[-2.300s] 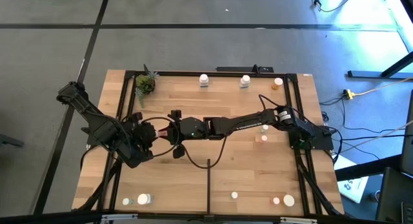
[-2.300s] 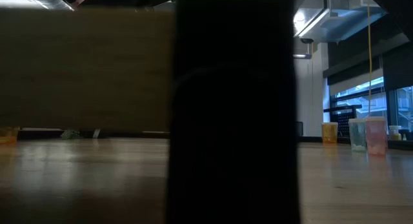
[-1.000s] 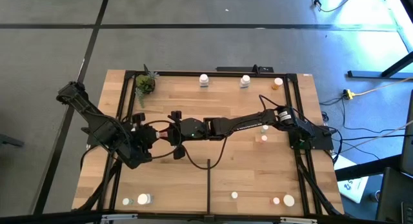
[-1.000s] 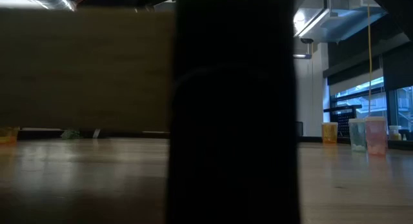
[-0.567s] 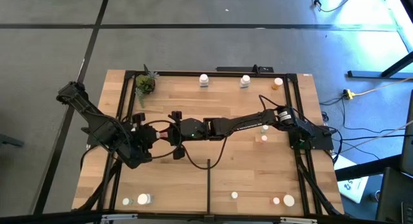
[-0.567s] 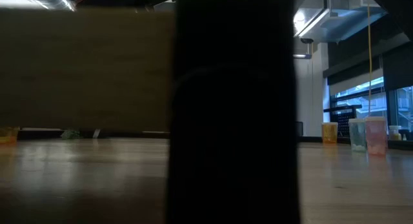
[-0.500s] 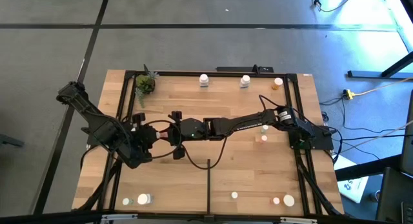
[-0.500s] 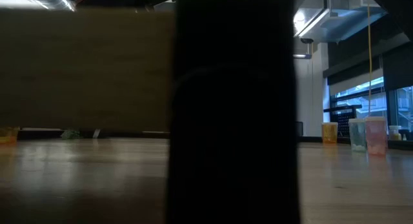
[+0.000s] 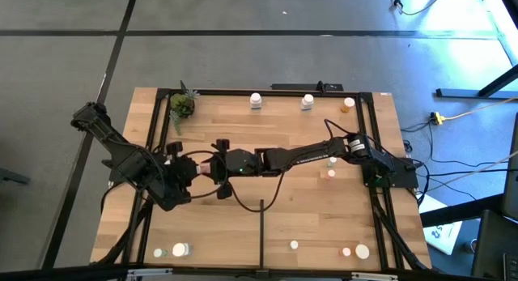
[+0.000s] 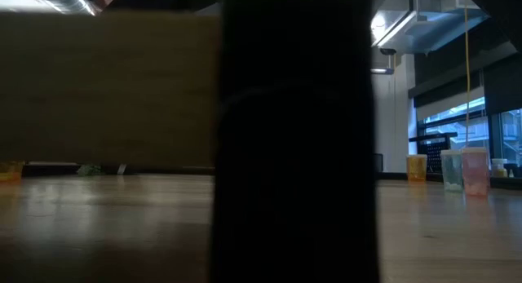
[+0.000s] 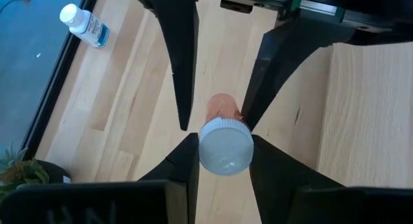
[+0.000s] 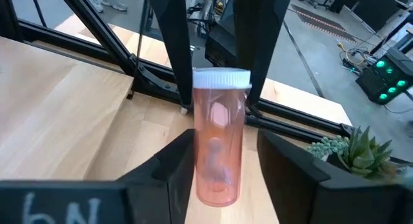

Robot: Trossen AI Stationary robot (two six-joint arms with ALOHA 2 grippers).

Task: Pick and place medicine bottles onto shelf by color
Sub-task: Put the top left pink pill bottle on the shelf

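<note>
Handover is happening mid-shelf, left of centre in the high view. The left gripper (image 9: pixel 197 168) and right gripper (image 9: pixel 212 165) are meeting tip to tip over the shelf (image 9: pixel 283 119), both on one orange bottle (image 12: pixel 218 141).

Left wrist view: the left gripper (image 11: pixel 221 158) is pinching the bottle at its white cap (image 11: pixel 225 146), its fingers pressed against both sides. The other arm's fingers (image 11: pixel 182 56) are flanking the orange body beyond, slightly spread; contact there is hard to tell.

Right wrist view: the orange bottle is sitting upright between the right gripper's own fingers (image 12: pixel 169 172), with narrow gaps showing on each side, so this gripper looks to be loosening, likely passing the bottle over. The left arm is probably taking it because the drop spot is on its side of the shelf.

Other bottles are sitting well apart: two white ones (image 9: pixel 256 100) at the upper edge, one orange (image 9: pixel 348 104) upper right, several along the lower edge (image 9: pixel 180 249). A potted plant (image 9: pixel 182 105) is sitting upper left. The low view is blocked by a dark post (image 10: pixel 294 136).
</note>
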